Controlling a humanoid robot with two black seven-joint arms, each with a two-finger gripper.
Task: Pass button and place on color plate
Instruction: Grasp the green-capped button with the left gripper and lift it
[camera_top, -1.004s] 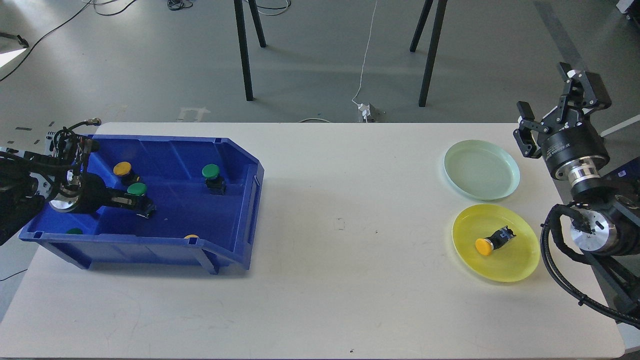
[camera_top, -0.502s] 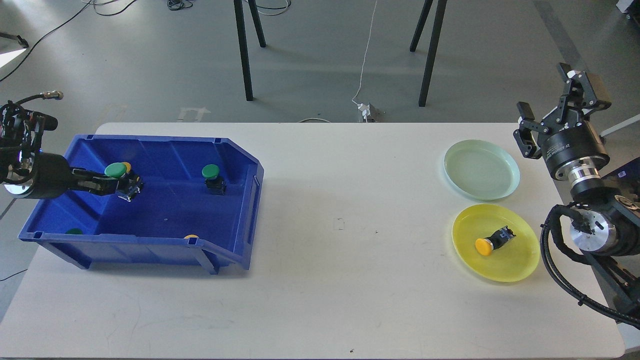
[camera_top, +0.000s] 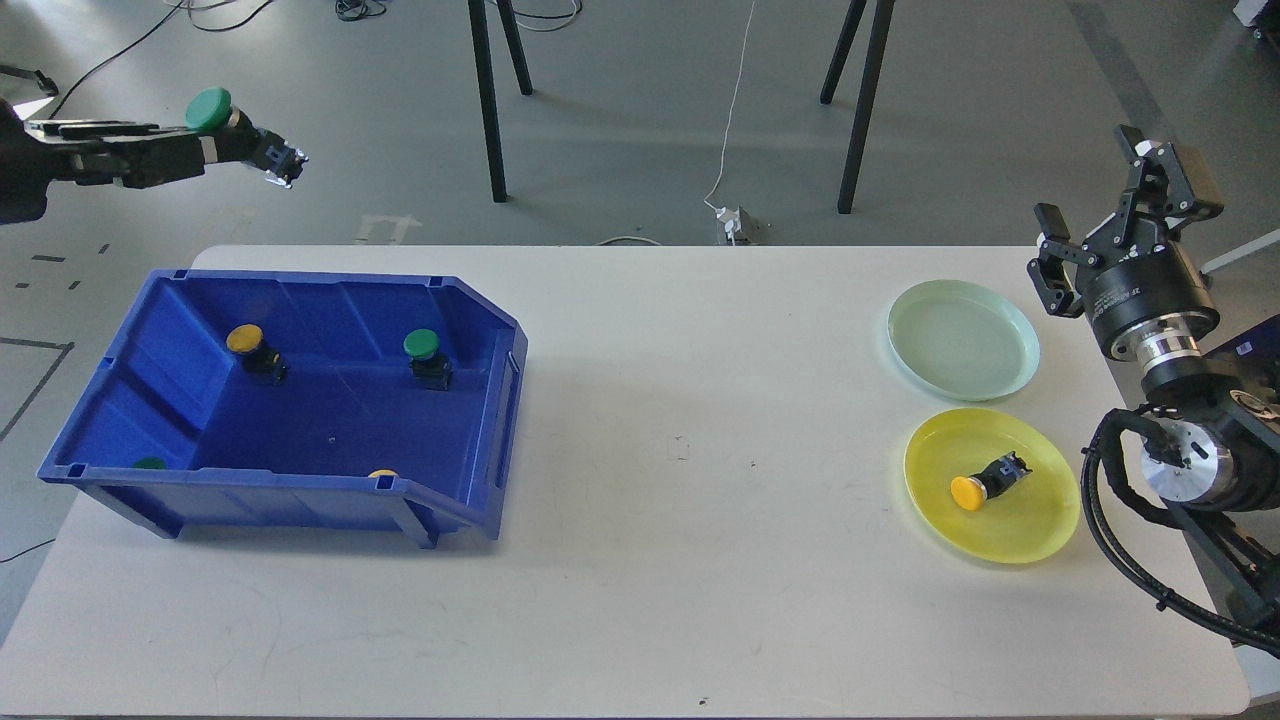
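High above the blue bin (camera_top: 300, 480), our left gripper (camera_top: 235, 145) has its jaws clamped on a green button (camera_top: 210, 108); our right gripper (camera_top: 1110, 215) hangs open beside the green plate (camera_top: 962, 339).

both arms black. right gripper (camera_top: 1098, 215): two black linkage fingers on a black cylindrical wrist with white lettering, silver ribbed ring below, bare metal joint disc, black cable loop. left gripper (camera_top: 235, 145): slim black fingers, small white patch.

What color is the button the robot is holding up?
Green: the button in the left gripper, seen in the head view.
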